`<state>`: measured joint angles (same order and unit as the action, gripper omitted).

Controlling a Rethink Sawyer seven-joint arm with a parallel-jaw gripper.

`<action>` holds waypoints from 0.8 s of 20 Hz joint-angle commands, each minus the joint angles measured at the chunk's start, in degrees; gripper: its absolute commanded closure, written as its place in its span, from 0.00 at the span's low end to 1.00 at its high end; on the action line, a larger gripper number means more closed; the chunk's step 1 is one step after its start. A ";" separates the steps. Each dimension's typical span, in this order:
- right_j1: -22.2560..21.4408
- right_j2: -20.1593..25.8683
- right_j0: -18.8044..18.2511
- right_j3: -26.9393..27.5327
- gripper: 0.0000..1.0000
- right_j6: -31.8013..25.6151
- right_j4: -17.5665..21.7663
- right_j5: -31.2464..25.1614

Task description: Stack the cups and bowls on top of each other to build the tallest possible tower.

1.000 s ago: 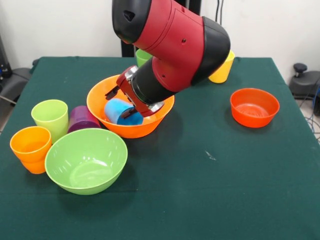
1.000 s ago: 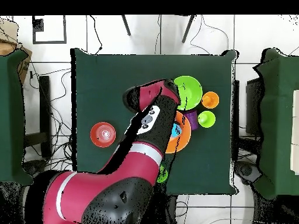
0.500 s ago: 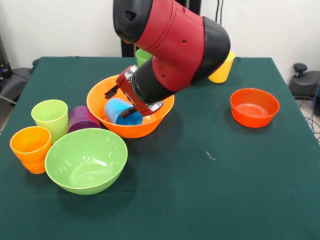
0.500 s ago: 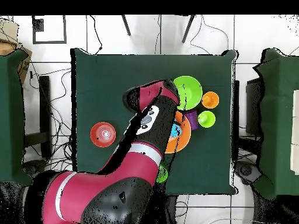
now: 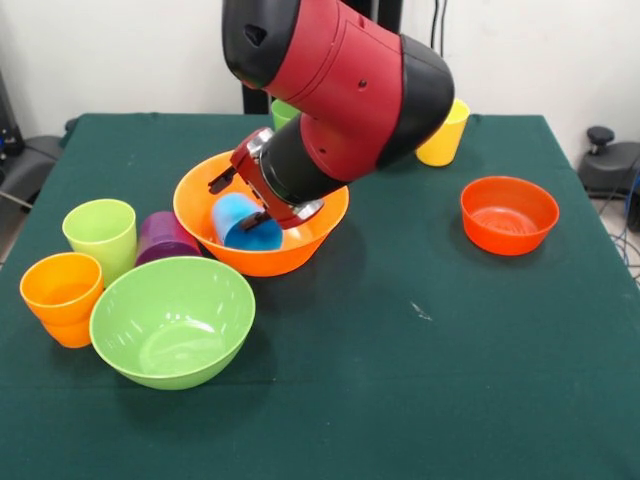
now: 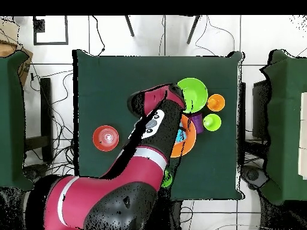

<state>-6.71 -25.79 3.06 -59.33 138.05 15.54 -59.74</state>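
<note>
Green table (image 5: 450, 330), arm-hidden claw (image 5: 262, 208) over blue cup (image 5: 244, 222)

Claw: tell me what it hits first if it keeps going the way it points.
The claw points down to the picture's lower left, into the orange bowl. The blue cup lies right at its tip, so that comes first, then likely the bowl's inner wall. Depth is uncertain here.

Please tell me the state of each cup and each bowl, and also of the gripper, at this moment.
blue cup: on its side in the large orange bowl.
large orange bowl: upright.
lime bowl: upright, empty.
red-orange bowl: upright, empty.
lime cup: upright.
orange cup: upright.
purple cup: tipped over.
yellow cup: upright.
gripper: at the blue cup; grip unclear.
</note>
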 commanded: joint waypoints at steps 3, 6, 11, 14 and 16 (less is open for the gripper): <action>1.67 8.18 -1.96 -4.46 0.00 3.75 -3.48 4.17; 1.62 9.16 -2.63 -5.15 0.00 4.37 -5.12 4.57; 1.65 9.51 -3.10 -5.82 0.00 4.28 -6.37 4.30; 1.73 9.27 -2.99 -5.97 0.00 4.23 -6.60 4.41; 1.65 8.97 -2.72 -5.92 0.00 3.91 -6.46 3.99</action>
<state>-6.72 -24.37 0.55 -62.37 138.05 11.17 -59.74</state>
